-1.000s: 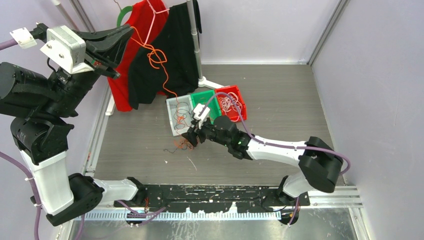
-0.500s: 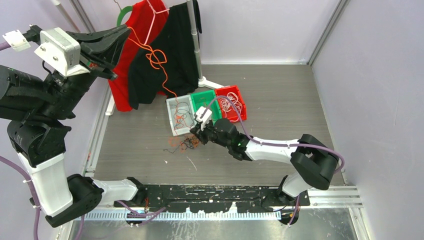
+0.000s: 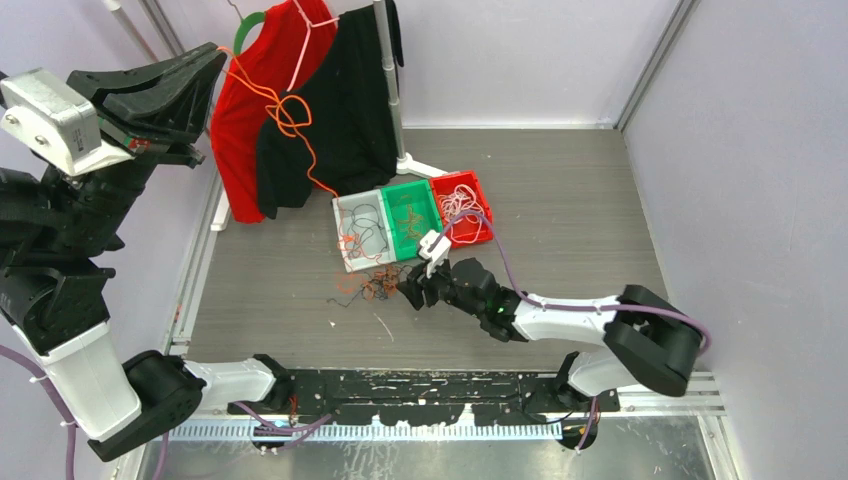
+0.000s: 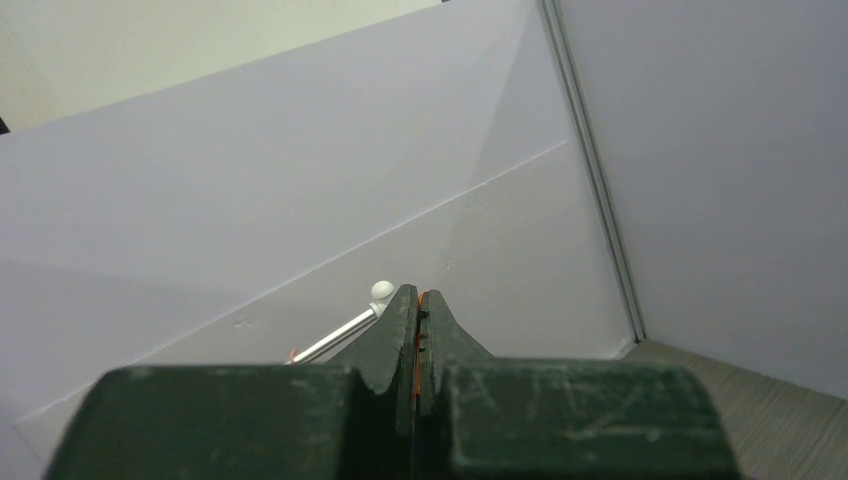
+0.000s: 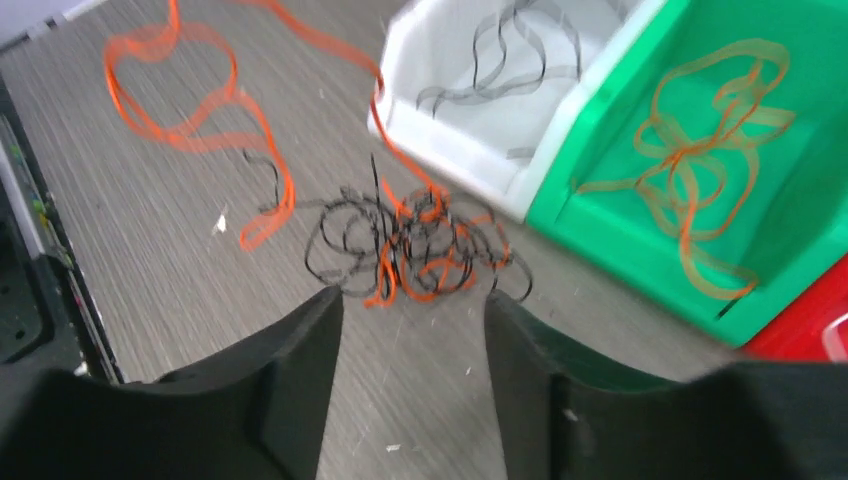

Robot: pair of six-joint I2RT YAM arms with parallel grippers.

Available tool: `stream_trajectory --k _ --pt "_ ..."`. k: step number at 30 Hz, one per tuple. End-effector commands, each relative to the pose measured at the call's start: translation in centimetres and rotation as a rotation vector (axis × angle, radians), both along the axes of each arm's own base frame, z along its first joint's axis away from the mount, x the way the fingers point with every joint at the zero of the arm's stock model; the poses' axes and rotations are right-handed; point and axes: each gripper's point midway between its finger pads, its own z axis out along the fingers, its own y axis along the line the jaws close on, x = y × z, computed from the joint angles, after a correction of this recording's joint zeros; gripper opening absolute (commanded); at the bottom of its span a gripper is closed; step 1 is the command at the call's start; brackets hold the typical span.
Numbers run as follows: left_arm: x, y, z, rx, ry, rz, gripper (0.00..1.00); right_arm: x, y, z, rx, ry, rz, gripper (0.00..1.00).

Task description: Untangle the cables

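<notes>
My left arm is rearing high, its left hand (image 3: 212,58) clamped on a thin orange cable (image 3: 290,110). The right hand (image 5: 410,320) is hovering low, fingers apart, just short of the black-and-orange cable snarl (image 5: 410,245) on the grey tabletop (image 3: 580,200).

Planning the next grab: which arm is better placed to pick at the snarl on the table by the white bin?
Right. The right gripper hangs open, low, just short of the snarl; the left gripper is raised high, shut on an orange cable.

red bin (image 5: 810,322): cut off at edge | cables (image 5: 410,245): motion-blurred
</notes>
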Motion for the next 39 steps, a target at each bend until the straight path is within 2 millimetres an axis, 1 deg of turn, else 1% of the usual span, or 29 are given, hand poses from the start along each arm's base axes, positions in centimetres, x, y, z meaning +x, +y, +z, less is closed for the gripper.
stream_trajectory --k 1,2,4,6,8,10,11,14,16,18,19,21,23,26,27,28,29,31,36,39 --pt "-0.8 0.3 1.0 -0.027 -0.036 -0.015 0.00 1.0 1.2 13.9 0.287 -0.200 -0.034 0.73" --pt "-0.7 0.2 0.9 -0.024 -0.032 -0.016 0.00 0.8 1.5 16.2 0.316 -0.228 -0.017 0.84" --pt "-0.5 0.0 0.8 -0.022 -0.028 -0.019 0.00 0.4 2.4 20.4 0.367 -0.278 0.033 0.92" --pt "-0.4 -0.2 0.7 -0.019 -0.025 -0.022 0.00 -0.3 3.7 23.7 0.400 -0.312 0.107 0.93" --pt "-0.4 -0.3 0.6 -0.015 -0.022 -0.025 0.00 -0.8 4.9 26.3 0.426 -0.333 0.166 0.93" --pt "-0.2 -0.5 0.5 -0.014 -0.016 -0.029 0.00 -1.0 6.3 27.8 0.443 -0.344 0.221 0.92" --pt "-0.1 -0.6 0.3 -0.012 -0.011 -0.033 0.00 -1.1 7.0 29.1 0.461 -0.355 0.239 0.91" --pt "0.0 -0.8 0.1 -0.007 -0.004 -0.037 0.00 -0.5 8.7 29.6 0.470 -0.339 0.259 0.86" --pt "0.0 -0.8 0.2 -0.008 -0.005 -0.039 0.00 0.0 9.7 29.1 0.465 -0.321 0.262 0.81" --pt "0.1 -0.9 0.2 -0.007 -0.004 -0.042 0.00 0.7 10.6 28.0 0.446 -0.292 0.254 0.73" --pt "0.0 -0.9 0.2 -0.007 -0.005 -0.042 0.00 1.0 11.0 27.0 0.428 -0.277 0.253 0.70" --pt "-0.1 -0.8 0.5 -0.012 -0.014 -0.043 0.00 1.6 11.5 24.4 0.390 -0.245 0.241 0.64" --pt "-0.4 -0.5 1.0 -0.020 -0.031 -0.039 0.00 2.2 11.5 21.3 0.355 -0.205 0.222 0.55" --pt "-1.1 0.1 2.2 -0.041 -0.076 -0.030 0.00 2.7 11.1 16.8 0.336 -0.139 0.188 0.28" --pt "-1.5 0.4 2.7 -0.048 -0.095 -0.025 0.00 2.7 10.9 15.1 0.317 -0.118 0.176 0.23" --pt "-1.9 0.8 3.2 -0.057 -0.115 -0.019 0.00 2.6 10.7 13.6 0.300 -0.100 0.171 0.21" --pt "-0.9 0.2 3.3 -0.048 -0.114 -0.010 0.00 2.5 10.3 12.2 0.287 -0.076 0.161 0.21" --pt "-1.1 0.8 4.2 -0.062 -0.157 0.018 0.00 2.1 9.6 9.7 0.283 -0.032 0.142 0.21" --pt "-2.1 3.4 7.7 -0.150 -0.297 0.124 0.00 0.7 7.2 3.7 0.249 0.054 0.089 0.21" --pt "-2.6 4.5 9.0 -0.183 -0.353 0.170 0.00 -0.2 5.5 0.5 0.228 0.100 0.050 0.26"
